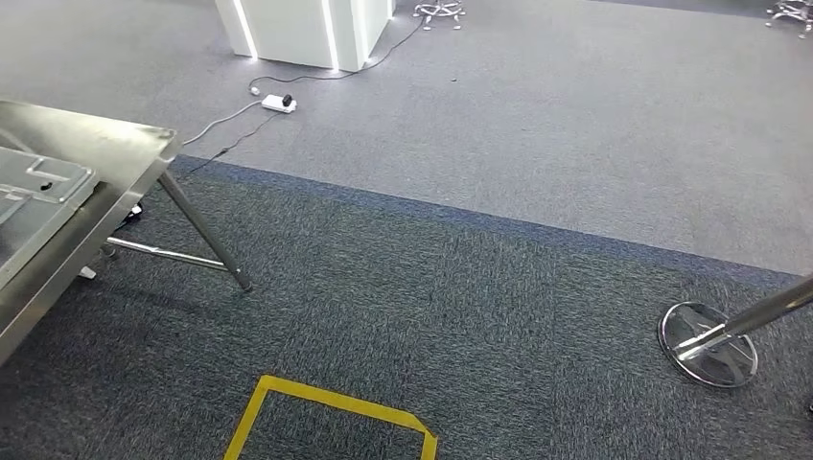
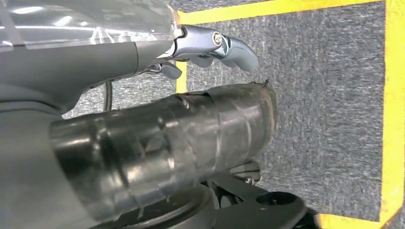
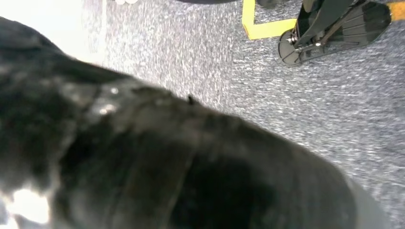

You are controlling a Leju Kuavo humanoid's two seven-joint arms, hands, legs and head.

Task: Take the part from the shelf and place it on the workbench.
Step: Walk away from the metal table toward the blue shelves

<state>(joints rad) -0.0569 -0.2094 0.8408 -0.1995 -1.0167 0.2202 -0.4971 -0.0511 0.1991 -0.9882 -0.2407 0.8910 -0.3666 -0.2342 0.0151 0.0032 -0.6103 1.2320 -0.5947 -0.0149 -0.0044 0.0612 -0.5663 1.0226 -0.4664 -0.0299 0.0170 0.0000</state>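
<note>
The steel workbench comes in at the left edge of the head view. A flat grey stamped metal part lies on its top. In the left wrist view my left hand hangs over the carpet, its tape-wrapped thumb apart from the grey fingers, with nothing between them. In the right wrist view my right hand is a dark blurred mass close to the lens, and I cannot make out its fingers or anything in them.
The workbench's slanted leg stands on dark carpet. A yellow tape outline marks the floor at the front. A chrome stanchion base stands at the right. A white power strip and cables lie before a white lit cabinet.
</note>
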